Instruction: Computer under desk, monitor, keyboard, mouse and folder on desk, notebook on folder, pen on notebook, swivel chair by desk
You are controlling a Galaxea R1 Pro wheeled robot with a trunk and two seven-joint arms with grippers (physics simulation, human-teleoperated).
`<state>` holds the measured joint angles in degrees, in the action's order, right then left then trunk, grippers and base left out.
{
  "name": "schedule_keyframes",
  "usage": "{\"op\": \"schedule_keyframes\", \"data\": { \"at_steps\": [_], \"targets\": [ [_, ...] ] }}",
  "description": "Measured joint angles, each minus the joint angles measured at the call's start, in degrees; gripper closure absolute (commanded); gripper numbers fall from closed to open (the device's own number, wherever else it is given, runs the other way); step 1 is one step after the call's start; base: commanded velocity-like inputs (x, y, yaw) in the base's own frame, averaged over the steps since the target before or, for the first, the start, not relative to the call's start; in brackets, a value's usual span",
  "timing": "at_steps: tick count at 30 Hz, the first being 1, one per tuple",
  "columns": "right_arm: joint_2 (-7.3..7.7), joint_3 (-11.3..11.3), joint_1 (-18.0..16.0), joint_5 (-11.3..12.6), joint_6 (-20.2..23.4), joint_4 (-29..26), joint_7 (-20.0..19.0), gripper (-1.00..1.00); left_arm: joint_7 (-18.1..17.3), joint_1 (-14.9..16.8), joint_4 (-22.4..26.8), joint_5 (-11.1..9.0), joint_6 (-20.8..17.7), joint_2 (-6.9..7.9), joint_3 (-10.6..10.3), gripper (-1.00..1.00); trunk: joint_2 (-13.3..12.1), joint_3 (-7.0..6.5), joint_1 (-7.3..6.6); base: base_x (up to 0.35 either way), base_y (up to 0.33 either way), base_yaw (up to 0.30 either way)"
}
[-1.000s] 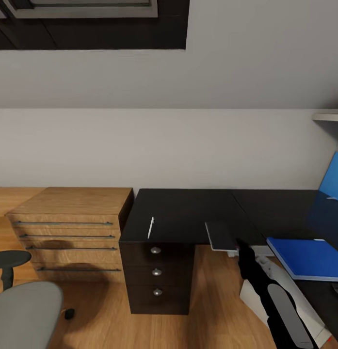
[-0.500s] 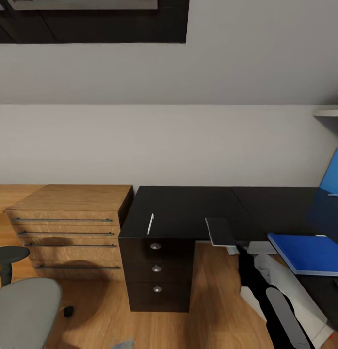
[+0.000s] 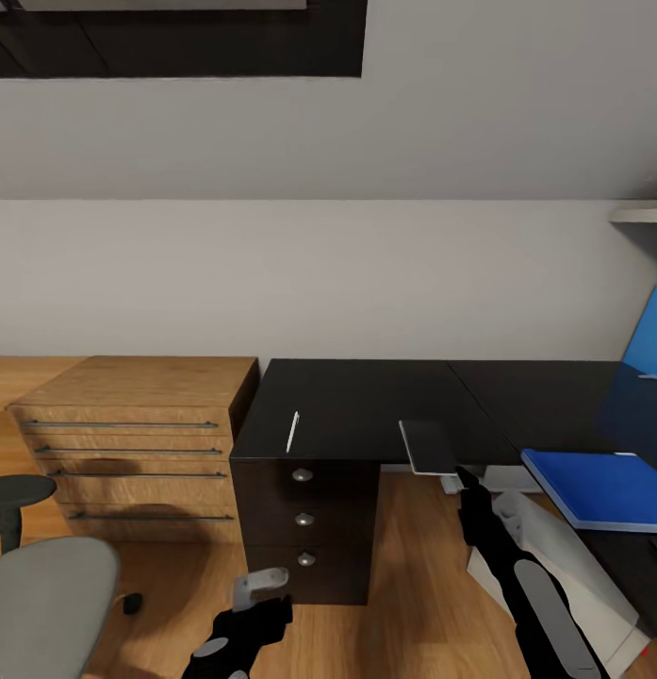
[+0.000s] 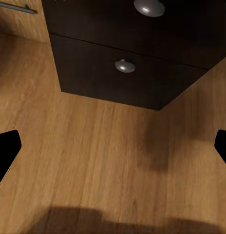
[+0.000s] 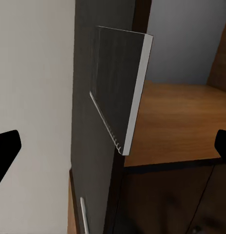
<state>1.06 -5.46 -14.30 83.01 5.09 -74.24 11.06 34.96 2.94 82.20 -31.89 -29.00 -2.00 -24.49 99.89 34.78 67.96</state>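
Observation:
A thin grey notebook (image 3: 428,446) lies on the black desk (image 3: 366,396), overhanging its front edge. My right gripper (image 3: 466,481) sits just below and right of it, open; in the right wrist view the notebook (image 5: 120,87) stands ahead between the spread fingertips (image 5: 6,151). The white pen (image 3: 292,431) lies left of the notebook. The blue folder (image 3: 592,486) rests on the desk's right wing. My left gripper (image 3: 262,585) hangs open over the floor before the drawers (image 4: 124,65). The swivel chair (image 3: 45,604) is at the lower left. A light grey computer case (image 3: 592,585) sits under the desk.
A low wooden drawer unit (image 3: 139,443) stands against the desk's left side. A lit blue panel (image 3: 648,344) rises at the right edge under a wall shelf (image 3: 639,217). Wood floor (image 3: 413,585) lies open between the drawers and the computer case.
My left arm has risen into the bottom of the head view. The head view has shifted slightly. The notebook, pen and folder lie as before.

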Motion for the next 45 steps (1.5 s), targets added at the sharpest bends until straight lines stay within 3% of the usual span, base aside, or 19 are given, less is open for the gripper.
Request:
{"op": "schedule_keyframes", "data": {
  "at_steps": [3, 7, 25, 35, 45],
  "targets": [
    [0.0, 0.0, 0.0, 0.07, 0.06, 0.12, -0.04, -1.0, 0.05, 0.0, -0.03, -0.04, -0.05, 1.58, 0.3, -1.0, 0.0, 0.0, -0.01, 0.095, 0.0, 0.0],
    [0.0, 0.0, 0.0, 0.13, 0.09, 0.2, -0.02, -1.0, 0.07, 0.0, -0.08, -0.13, 0.0, 2.04, 0.25, -1.0, 0.0, 0.0, -0.02, 0.16, 0.0, 0.0],
    [0.08, 0.0, 0.0, 0.06, 0.03, 0.33, -0.04, -1.0, 0.03, 0.0, -0.09, -0.32, -0.08, 2.16, 0.2, -1.0, 0.0, 0.0, 0.0, 0.059, 0.0, 0.0],
    [-0.08, 0.0, 0.0, 0.21, -0.02, 0.5, -0.05, -1.0, 0.12, 0.0, -0.09, -0.48, -0.05, 1.98, 0.14, -1.0, 4.0, 1.79, 2.19, 0.0, 0.0, 0.0],
    [-0.09, 0.0, 0.0, 0.09, -0.16, 1.05, -0.05, -1.0, 0.36, 0.0, -0.09, -0.53, -0.06, 1.9, 0.14, -1.0, 6.42, 2.87, 3.52, 0.0, 0.0, 0.0]
  ]
}}
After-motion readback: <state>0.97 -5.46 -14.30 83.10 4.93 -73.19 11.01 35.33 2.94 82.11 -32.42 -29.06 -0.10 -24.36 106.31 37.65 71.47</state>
